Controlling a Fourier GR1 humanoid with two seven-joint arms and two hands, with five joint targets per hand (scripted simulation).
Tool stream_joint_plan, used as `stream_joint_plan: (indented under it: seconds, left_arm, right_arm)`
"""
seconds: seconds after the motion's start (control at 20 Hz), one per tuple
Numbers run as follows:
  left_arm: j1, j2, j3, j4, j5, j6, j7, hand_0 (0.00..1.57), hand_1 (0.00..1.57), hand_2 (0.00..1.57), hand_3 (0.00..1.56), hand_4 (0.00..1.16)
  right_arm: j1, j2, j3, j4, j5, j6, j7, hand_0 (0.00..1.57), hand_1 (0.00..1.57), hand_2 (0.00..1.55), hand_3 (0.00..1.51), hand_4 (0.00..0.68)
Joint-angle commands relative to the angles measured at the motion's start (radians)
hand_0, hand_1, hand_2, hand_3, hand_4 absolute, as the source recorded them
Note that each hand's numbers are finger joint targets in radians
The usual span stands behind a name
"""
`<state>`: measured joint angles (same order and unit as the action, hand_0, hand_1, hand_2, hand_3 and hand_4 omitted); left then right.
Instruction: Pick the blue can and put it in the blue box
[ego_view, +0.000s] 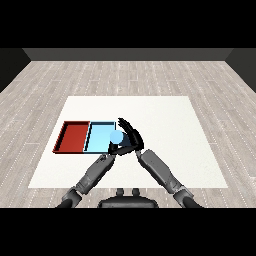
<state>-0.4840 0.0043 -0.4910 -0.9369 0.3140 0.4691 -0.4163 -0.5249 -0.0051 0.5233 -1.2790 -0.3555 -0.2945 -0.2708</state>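
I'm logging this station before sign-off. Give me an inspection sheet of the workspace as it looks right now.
Surface: white table, on a grey plank floor.
Job's things: blue can at the right edge of the light blue tray, between the two hands; whether it rests in the tray or is held above it cannot be told.
Clutter: red tray, left of the light blue tray and touching it; nothing seen in it.
Hands: right hand right beside the can, fingers spread behind it; left hand just below the can, grip unclear.
Cables: nothing seen.
Surroundings: dark wall behind the floor.
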Motion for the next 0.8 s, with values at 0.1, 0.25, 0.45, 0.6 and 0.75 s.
stream_joint_plan:
  seconds: [0.1,0.25,0.45,0.6,0.75]
  left_arm:
    - [0.064,0.074,0.038,-0.105,-0.036,-0.059,0.028,1.57,1.57,1.57,1.51,1.13]
    - [0.047,0.025,0.05,-0.011,-0.083,-0.022,-0.008,1.57,1.57,1.57,1.5,1.13]
    - [0.052,0.02,0.078,-0.017,-0.104,-0.019,-0.002,1.57,1.57,1.57,1.5,1.13]
    - [0.004,-0.001,0.094,0.059,-0.106,-0.015,-0.023,1.57,1.57,1.57,1.49,1.13]
    - [0.001,0.056,0.102,0.008,-0.11,-0.042,0.035,1.57,1.57,1.57,1.49,1.13]
  right_arm:
    - [0.112,-0.023,-0.052,-0.102,0.01,0.073,0.014,0.0,0.0,0.0,0.0,0.0]
    - [0.098,-0.058,-0.133,-0.086,0.006,0.148,-0.006,0.0,0.0,0.0,0.0,0.0]
    - [0.207,-0.087,-0.136,-0.288,0.026,0.118,0.068,0.0,0.0,0.0,0.0,0.0]
    - [0.276,-0.113,-0.162,-0.394,0.033,0.104,0.08,0.0,0.0,0.0,0.0,0.0]
    - [0.364,-0.165,-0.23,-0.466,-0.023,0.151,0.056,0.0,0.0,0.0,0.0,0.0]
